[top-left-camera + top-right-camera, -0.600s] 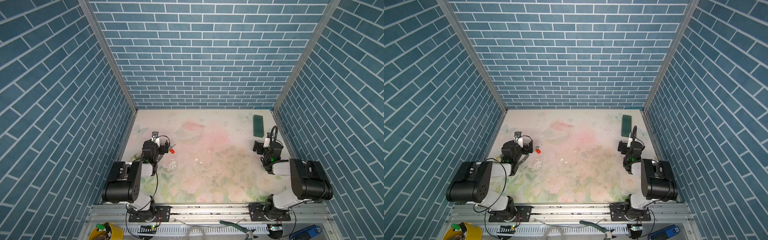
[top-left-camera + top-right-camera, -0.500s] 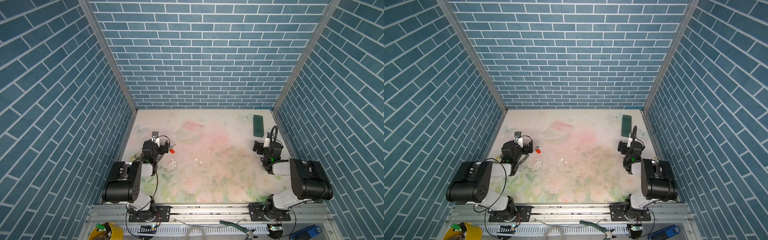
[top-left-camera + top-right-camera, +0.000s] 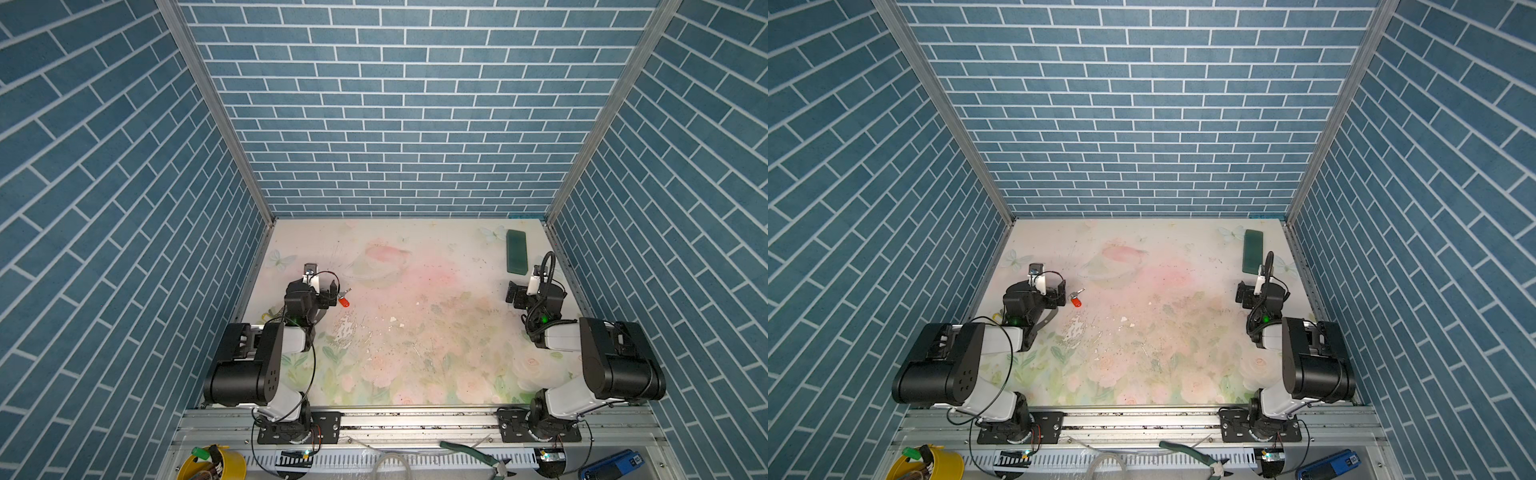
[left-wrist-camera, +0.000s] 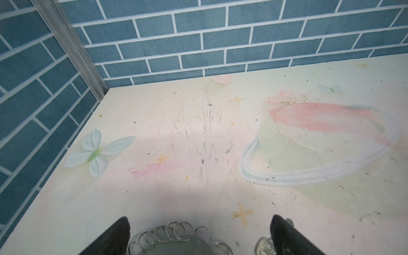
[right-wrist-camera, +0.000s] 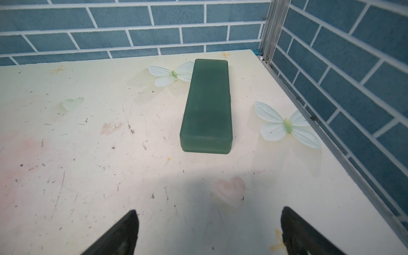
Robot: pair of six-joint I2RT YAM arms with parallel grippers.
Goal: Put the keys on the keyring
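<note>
One red key (image 3: pixel 343 302) lies at nine o'clock on the table (image 3: pixel 415 353), just beside my left claw (image 4: pixel 199 220), at its four o'clock. That claw stands spread over the keyring (image 4: pixel 172 239), I judge to pin or lift it. My right claw (image 5: pixel 209 212), also spread and empty, faces the block (image 5: pixel 207 106) at two o'clock, parked clear of the work, I'd say.

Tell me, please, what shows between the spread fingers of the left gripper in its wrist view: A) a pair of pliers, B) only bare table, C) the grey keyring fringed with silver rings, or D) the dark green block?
C: in the left wrist view the keyring, with its silver rings, shows between the open fingers of the left gripper; the green block lies ahead of the right gripper instead.
</note>
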